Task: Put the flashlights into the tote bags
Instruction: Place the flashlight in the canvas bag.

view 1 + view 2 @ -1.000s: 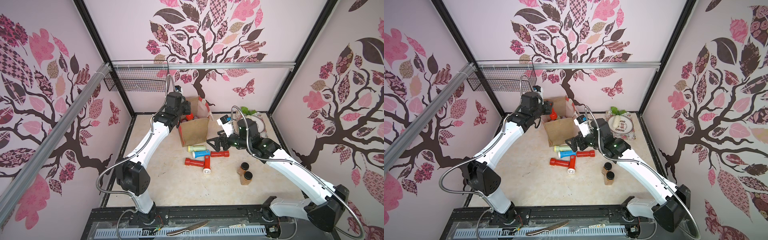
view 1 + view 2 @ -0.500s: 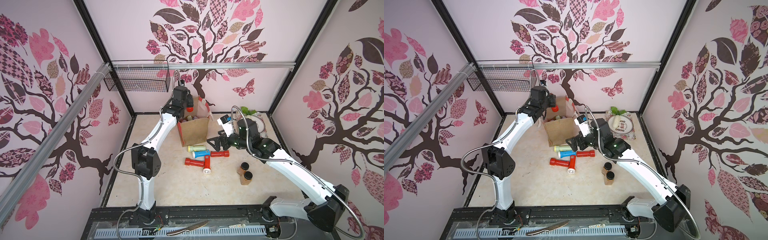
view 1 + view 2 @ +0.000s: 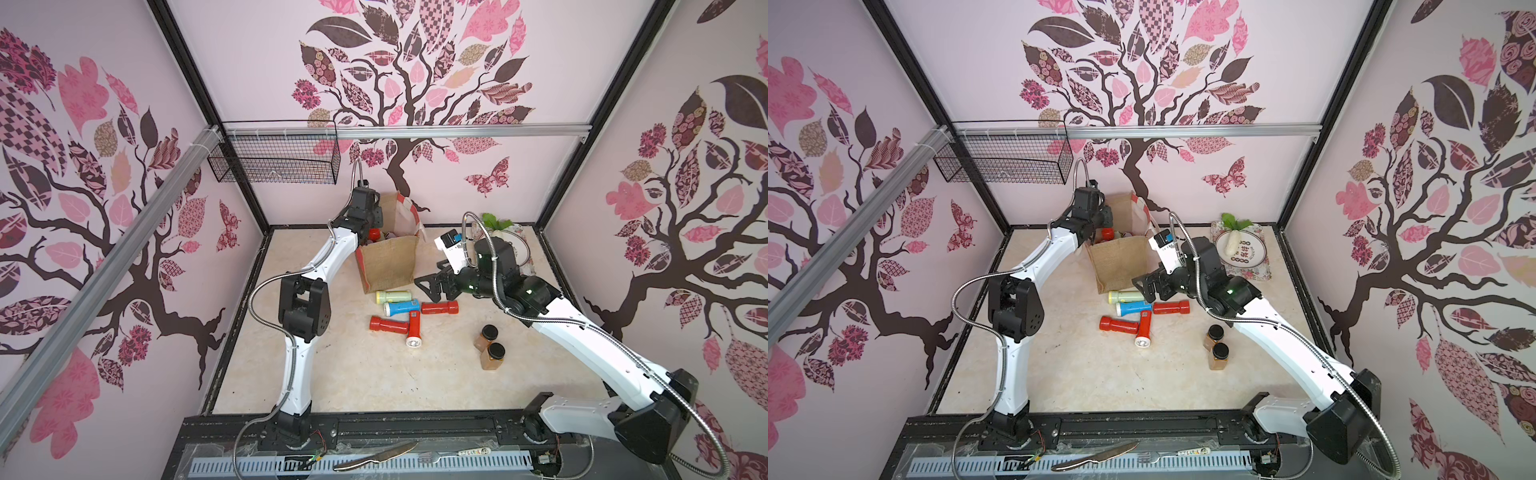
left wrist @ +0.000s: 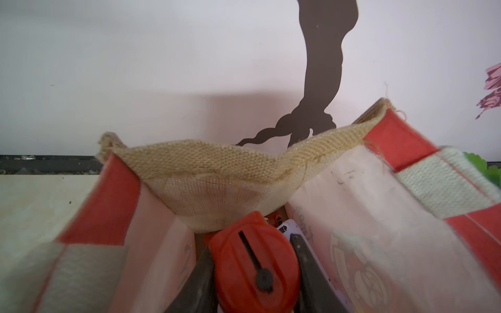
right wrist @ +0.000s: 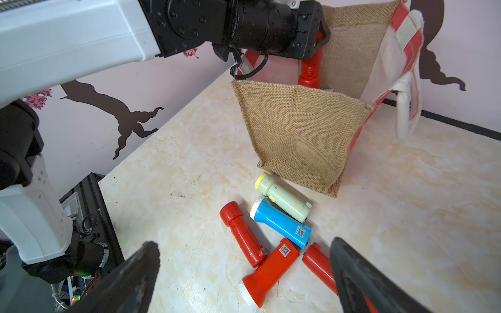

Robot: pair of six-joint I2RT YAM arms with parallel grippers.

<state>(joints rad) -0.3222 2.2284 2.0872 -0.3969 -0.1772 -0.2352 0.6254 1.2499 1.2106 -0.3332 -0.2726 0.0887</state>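
Observation:
The tan burlap tote bag point(image 3: 388, 262) point(image 3: 1121, 262) stands open at the back of the table. My left gripper point(image 3: 370, 226) point(image 4: 253, 265) is shut on a red flashlight point(image 4: 254, 260) point(image 5: 310, 70), which hangs in the bag's mouth. A lilac flashlight point(image 4: 292, 230) lies inside the bag. Several flashlights lie in front of the bag: pale green point(image 3: 392, 296) point(image 5: 284, 200), blue point(image 3: 401, 308) point(image 5: 282, 222) and three red ones point(image 3: 388, 325) point(image 3: 414, 329) point(image 3: 440, 308). My right gripper point(image 3: 432, 284) point(image 5: 244, 246) hovers open well above them, with nothing between its fingers.
Two amber jars point(image 3: 484, 336) point(image 3: 492, 356) with black lids stand right of the flashlights. A patterned plate point(image 3: 1241, 251) with a white radish sits at the back right. A wire basket point(image 3: 274, 162) hangs on the back wall. A knife point(image 3: 374, 455) lies on the front rail.
My left arm lifted the red flashlight from the bag's left side to above its mouth, then lowered it into the opening. The right arm has not moved.

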